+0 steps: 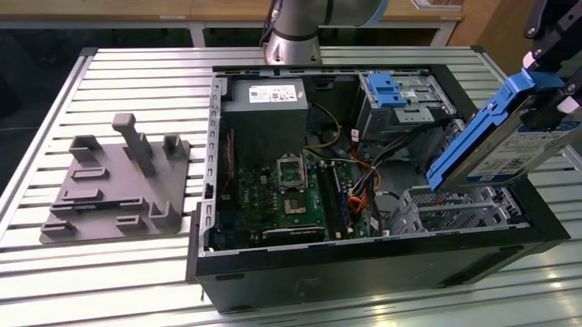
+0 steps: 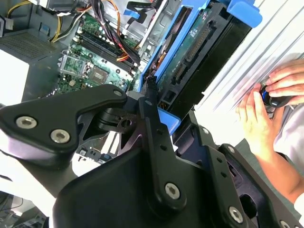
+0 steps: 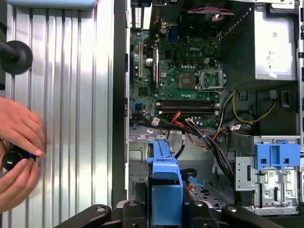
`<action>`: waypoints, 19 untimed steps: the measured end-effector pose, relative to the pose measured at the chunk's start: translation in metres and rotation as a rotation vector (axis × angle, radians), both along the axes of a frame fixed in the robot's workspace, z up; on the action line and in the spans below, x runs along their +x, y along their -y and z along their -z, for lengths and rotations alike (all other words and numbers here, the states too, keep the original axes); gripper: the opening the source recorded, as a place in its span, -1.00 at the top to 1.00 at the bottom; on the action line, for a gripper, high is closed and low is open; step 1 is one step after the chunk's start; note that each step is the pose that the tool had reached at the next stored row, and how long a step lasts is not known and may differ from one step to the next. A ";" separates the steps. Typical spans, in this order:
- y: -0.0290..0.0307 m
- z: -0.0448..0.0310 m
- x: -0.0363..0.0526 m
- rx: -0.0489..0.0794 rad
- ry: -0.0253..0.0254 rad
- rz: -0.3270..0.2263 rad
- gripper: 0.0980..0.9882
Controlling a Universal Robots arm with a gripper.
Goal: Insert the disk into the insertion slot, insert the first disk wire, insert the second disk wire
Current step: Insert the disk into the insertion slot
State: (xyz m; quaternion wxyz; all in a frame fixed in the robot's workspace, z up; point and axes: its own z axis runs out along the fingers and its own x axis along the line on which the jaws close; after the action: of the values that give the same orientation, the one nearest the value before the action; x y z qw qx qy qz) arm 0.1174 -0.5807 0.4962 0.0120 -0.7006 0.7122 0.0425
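Black jointed links with round screw heads make up the tool (image 1: 555, 102), and its fingers (image 2: 151, 102) are pinching the upper end of the disk (image 1: 511, 146) by its bright blue plastic carrier (image 1: 479, 128). The disk is a flat rectangular slab with a dull silver face, a white label and a blue frame. It is held in the air at the exterior view's right, over the open black computer case (image 1: 364, 253). Its long axis is steeply tilted: the low end points down toward the insertion slot (image 1: 459, 208), and the high end rises toward the exterior view's right edge. The slot is a boxy cage of silver sheet metal punched with small holes, and the disk's lowest corner hangs close above it; whether the two touch I cannot tell. Beyond it stands a taller silver cage (image 1: 414, 112) with a blue latch (image 1: 386, 88). A green motherboard (image 1: 296, 194) and loose black and orange wires (image 1: 359, 178) lie inside the case. The table (image 1: 136, 276) is ribbed, shiny aluminium — in the first wrist view a person's hands (image 3: 19, 142) close around a small black knob (image 3: 14, 157) above it.
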 end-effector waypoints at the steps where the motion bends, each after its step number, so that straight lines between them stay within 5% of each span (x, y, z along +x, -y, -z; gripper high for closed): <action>1: -0.0002 0.0006 0.0007 0.000 0.0000 0.000 0.40; 13: -0.0015 0.0129 0.0031 0.000 0.0000 0.000 0.40; 19: -0.0073 0.0201 0.0044 0.001 0.0000 0.000 0.40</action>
State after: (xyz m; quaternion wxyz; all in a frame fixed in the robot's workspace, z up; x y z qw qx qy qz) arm 0.1218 -0.5734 0.4761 0.0123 -0.7006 0.7122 0.0428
